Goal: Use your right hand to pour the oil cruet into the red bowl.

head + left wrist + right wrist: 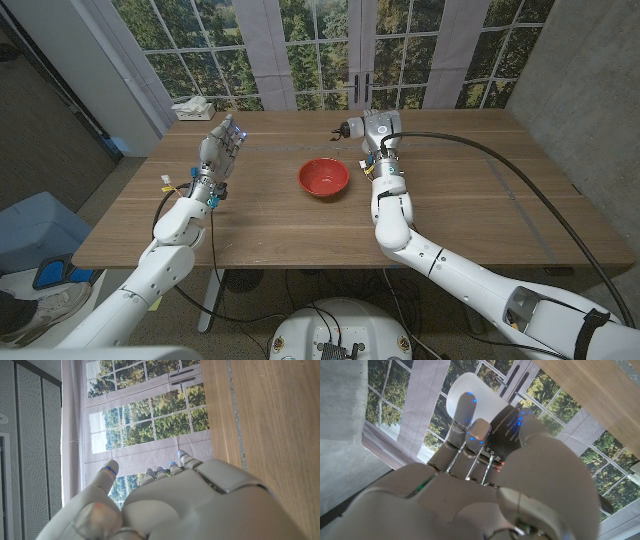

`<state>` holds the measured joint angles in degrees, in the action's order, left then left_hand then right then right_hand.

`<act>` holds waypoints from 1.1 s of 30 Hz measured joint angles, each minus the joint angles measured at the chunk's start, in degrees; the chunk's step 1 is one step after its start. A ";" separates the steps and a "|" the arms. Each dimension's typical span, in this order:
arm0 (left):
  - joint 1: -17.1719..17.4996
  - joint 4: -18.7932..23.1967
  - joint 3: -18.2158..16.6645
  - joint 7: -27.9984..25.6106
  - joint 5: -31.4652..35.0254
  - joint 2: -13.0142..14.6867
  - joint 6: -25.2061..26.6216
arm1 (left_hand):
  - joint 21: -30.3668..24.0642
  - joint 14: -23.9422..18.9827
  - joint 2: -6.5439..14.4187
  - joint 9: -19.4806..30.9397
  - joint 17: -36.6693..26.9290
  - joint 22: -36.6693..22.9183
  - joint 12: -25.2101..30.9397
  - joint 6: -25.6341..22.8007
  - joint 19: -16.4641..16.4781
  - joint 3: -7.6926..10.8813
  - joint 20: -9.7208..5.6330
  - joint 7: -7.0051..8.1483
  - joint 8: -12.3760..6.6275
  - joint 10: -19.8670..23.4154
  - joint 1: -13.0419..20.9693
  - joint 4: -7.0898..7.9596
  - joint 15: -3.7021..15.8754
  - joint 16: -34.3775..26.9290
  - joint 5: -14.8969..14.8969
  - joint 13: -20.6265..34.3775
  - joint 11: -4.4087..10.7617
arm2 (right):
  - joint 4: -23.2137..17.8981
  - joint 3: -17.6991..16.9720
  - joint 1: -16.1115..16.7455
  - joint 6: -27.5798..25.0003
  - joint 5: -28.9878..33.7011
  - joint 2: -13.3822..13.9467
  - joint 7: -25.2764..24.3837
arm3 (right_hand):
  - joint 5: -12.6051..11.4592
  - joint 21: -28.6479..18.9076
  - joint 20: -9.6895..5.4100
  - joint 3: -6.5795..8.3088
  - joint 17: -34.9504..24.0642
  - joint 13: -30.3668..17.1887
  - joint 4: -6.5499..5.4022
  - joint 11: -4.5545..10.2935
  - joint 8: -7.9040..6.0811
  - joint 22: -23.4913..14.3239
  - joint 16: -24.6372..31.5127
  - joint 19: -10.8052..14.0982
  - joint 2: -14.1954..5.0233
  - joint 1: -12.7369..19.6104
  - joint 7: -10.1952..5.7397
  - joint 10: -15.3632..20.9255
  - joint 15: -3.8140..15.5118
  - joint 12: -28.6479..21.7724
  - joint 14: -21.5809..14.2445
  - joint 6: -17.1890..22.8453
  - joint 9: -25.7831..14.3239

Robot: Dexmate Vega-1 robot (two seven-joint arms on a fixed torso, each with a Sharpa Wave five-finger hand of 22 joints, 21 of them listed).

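Right hand on the cruet, beyond the bowl

Head view: the right hand (365,132) grips the oil cruet (345,129) past the red bowl (323,178), spout aimed toward the robot's left; the left hand (220,150) waits, fingers apart. Right wrist view: fingers (466,412) wrap the cruet's dark body and white end.

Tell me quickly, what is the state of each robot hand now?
Left robot hand: open, raised over the table, holds nothing.
Right robot hand: holds the cruet, fingers wrapped around it, beyond the red bowl.
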<state>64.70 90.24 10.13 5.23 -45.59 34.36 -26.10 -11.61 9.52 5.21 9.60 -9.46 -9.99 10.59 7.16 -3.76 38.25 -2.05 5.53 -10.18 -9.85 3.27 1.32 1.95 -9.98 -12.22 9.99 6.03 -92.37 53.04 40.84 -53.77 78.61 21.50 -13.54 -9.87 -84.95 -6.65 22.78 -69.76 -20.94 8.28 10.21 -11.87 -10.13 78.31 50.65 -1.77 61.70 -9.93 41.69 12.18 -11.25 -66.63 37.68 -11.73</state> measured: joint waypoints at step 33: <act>1.44 1.71 -0.71 -1.30 1.08 0.43 -0.85 | 0.00 0.00 0.00 0.01 0.13 0.00 0.00 -0.42 0.00 -1.58 0.00 0.41 0.00 0.00 0.00 -2.06 0.00 0.00 0.48 0.00 0.00 | -10.60 -5.71 4.22 -4.92 -22.21 -1.26 -12.07 | -0.09 0.20 -0.21 -0.15 -0.01 0.77 -0.16 -0.70 -0.22 -0.01 -0.34 0.63 -0.23 -1.86 0.72 1.30 0.00 -0.22 0.00 0.69 0.00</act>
<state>66.14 91.95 9.42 3.93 -44.51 34.79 -26.95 -11.62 9.52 5.21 9.61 -9.33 -9.99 10.59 6.75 -3.76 36.67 -2.05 5.94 -10.18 -9.85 3.27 -0.75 1.95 -9.98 -11.74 9.99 6.03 -102.97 47.34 45.07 -58.69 56.40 20.24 -25.61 -9.96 -84.75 -6.86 22.63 -69.77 -20.17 8.13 9.51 -12.09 -10.14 77.97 51.28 -2.00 59.84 -9.21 43.00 12.18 -11.47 -66.64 38.37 -11.73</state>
